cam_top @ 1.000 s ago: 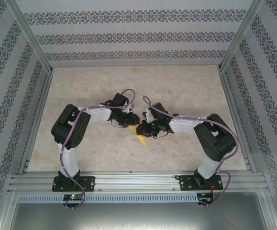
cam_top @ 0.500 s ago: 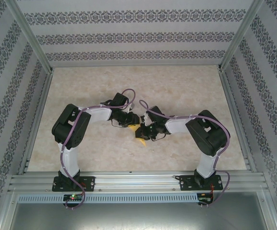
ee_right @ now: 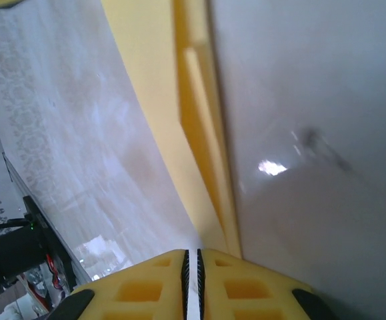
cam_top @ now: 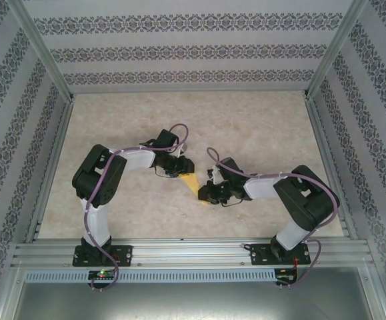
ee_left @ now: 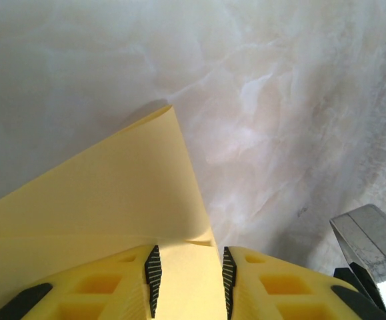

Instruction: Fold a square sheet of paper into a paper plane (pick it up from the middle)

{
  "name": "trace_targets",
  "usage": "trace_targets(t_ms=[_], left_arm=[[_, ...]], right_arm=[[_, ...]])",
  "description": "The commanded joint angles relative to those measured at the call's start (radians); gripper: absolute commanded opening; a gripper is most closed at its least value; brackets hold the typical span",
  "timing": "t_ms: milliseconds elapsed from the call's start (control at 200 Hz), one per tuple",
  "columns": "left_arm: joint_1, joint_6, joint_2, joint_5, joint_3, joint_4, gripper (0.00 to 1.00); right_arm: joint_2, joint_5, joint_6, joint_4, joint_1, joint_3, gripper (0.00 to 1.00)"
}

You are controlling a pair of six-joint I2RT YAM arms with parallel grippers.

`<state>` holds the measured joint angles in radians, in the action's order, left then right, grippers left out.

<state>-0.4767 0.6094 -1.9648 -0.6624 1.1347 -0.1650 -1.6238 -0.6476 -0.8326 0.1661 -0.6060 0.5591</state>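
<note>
The yellow-orange paper plane [cam_top: 192, 181], folded into a narrow pointed shape, lies on the table between the two grippers. My left gripper [cam_top: 181, 171] is at its wider far end. In the left wrist view its jaws [ee_left: 191, 280] stand open, straddling a flat layer of the paper [ee_left: 106, 193] with a raised flap ahead. My right gripper [cam_top: 206, 197] is at the paper's near pointed end. In the right wrist view it [ee_right: 193, 283] is shut, with only a thin slit showing pale table, and the folded layers [ee_right: 203, 133] run ahead of it along the crease.
The pale marbled table [cam_top: 259, 127] has open room behind and to both sides. Metal frame posts and patterned walls [cam_top: 193, 50] ring it. An aluminium rail [cam_top: 193, 252] carries both arm bases at the near edge.
My right gripper has slid along the paper toward the near edge and its pointed end, and the right elbow swung out to the right. The left arm has stayed in place.
</note>
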Motion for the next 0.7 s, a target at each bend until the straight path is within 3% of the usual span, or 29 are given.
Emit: trace_targets(t_ms=[0,215,380,565,694], left_arm=[[0.022,-0.016,-0.052,0.089,-0.027,-0.041,0.35],[0.021,-0.008,-0.033,0.085,-0.052,-0.011,0.36],[0.020,-0.013,-0.032,0.081,-0.072,0.012,0.36],[0.018,-0.028,-0.058,0.058,-0.084,0.045,0.37],[0.015,-0.033,-0.075,0.050,-0.093,0.071,0.37]], right_arm=[[0.040,0.059,-0.012,-0.148,-0.001,-0.065,0.16],[0.142,0.125,0.001,-0.178,-0.017,-0.012,0.16],[0.282,0.289,0.032,-0.193,-0.073,0.050,0.20],[0.465,0.462,0.100,-0.210,-0.090,0.048,0.31],[0.572,0.534,0.076,-0.262,-0.056,0.042,0.53]])
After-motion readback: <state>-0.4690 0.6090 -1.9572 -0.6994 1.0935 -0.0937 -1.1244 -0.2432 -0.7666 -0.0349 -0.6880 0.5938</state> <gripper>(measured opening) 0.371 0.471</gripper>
